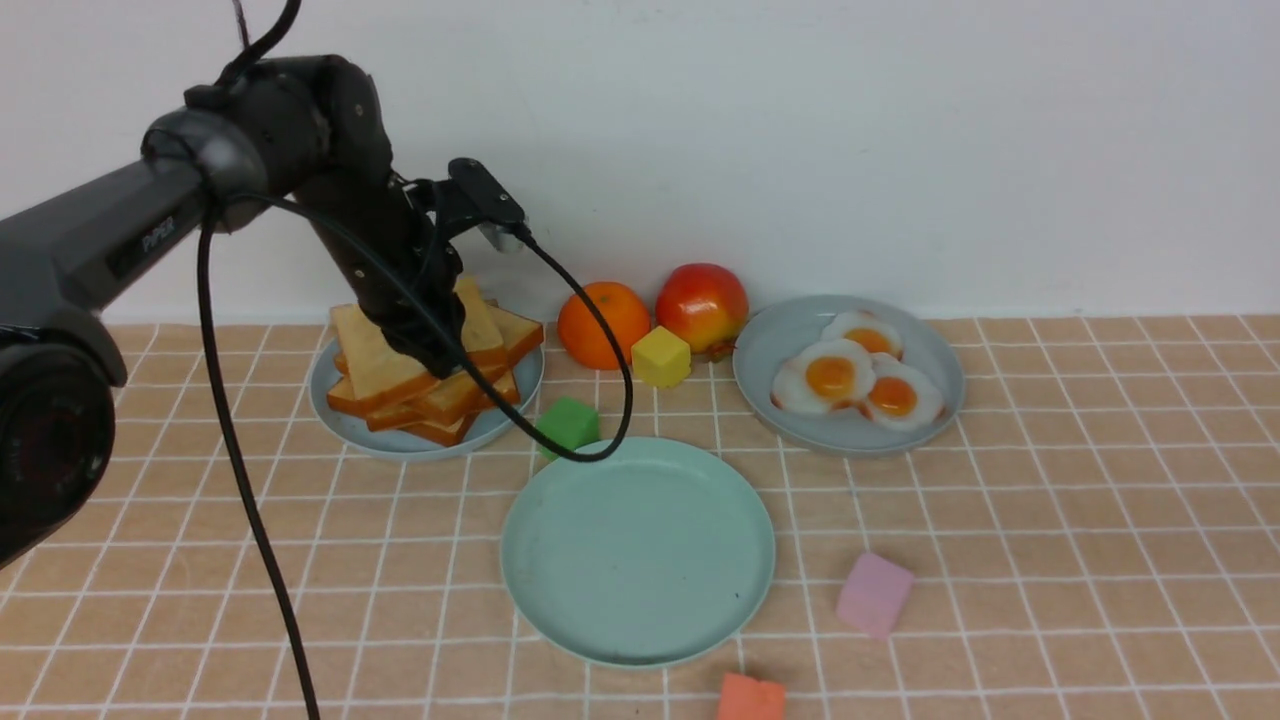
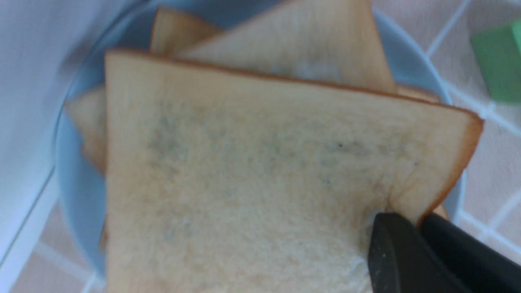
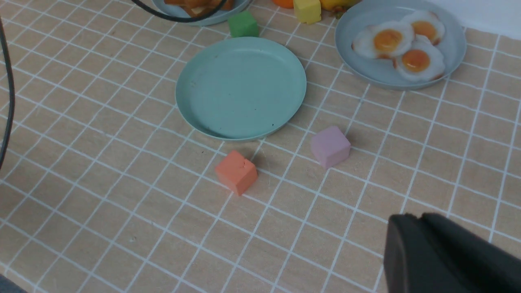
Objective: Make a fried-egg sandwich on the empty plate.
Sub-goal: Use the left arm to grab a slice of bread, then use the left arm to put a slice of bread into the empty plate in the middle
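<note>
My left black two-finger gripper (image 1: 430, 365) is clamped on 1 square tan toy toast slice (image 2: 264, 183) above the round blue-grey plate (image 1: 420, 450) of toast. My right black gripper (image 3: 421, 221) has its fingertips together. The round matte mint-green plate (image 1: 640, 550) is empty. 3 glossy white toy fried eggs with orange yolks (image 1: 830, 378) lie on another round blue-grey plate (image 1: 850, 438).

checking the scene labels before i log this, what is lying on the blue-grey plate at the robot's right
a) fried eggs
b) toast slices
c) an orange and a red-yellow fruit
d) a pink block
a, the front view shows three fried eggs, white with orange yolks, lying together on that blue-grey plate.
</note>
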